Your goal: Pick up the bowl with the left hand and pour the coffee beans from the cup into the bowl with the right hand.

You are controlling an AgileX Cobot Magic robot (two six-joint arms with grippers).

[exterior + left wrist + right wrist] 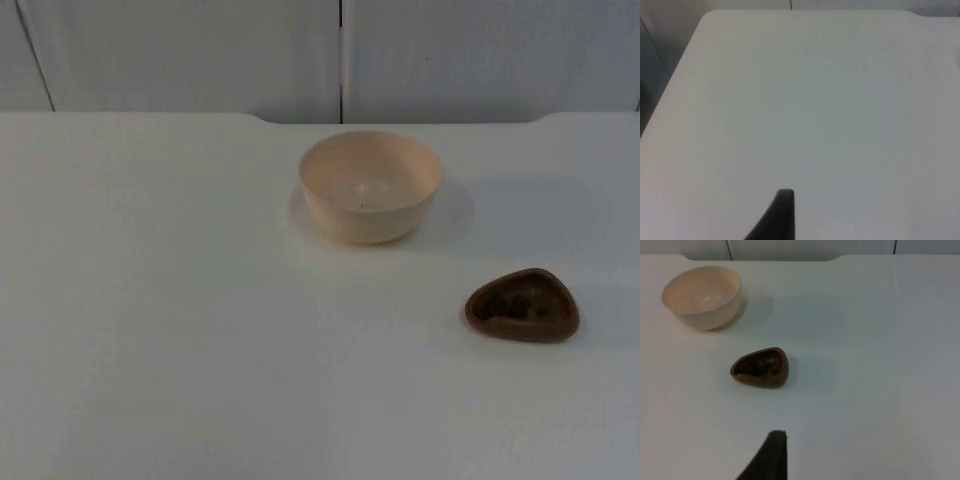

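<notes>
**Both claws off the objects**

The cream bowl (371,186) stands upright on the white bench (160,330); the brown cup (522,305) holding dark beans sits apart from it. Left claw (782,215) and right claw (771,455) hover above the bench, touching nothing; their opening cannot be told.

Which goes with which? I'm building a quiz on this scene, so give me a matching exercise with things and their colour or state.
Things:
1. bowl
2. cup
3. table
4. partition wall

Descriptions:
a. white, bears both vessels
b. brown, rounded-triangular, dark contents
c. grey, behind the table
d. cream, round, nearly empty

Pairs: 1-d, 2-b, 3-a, 4-c
</notes>
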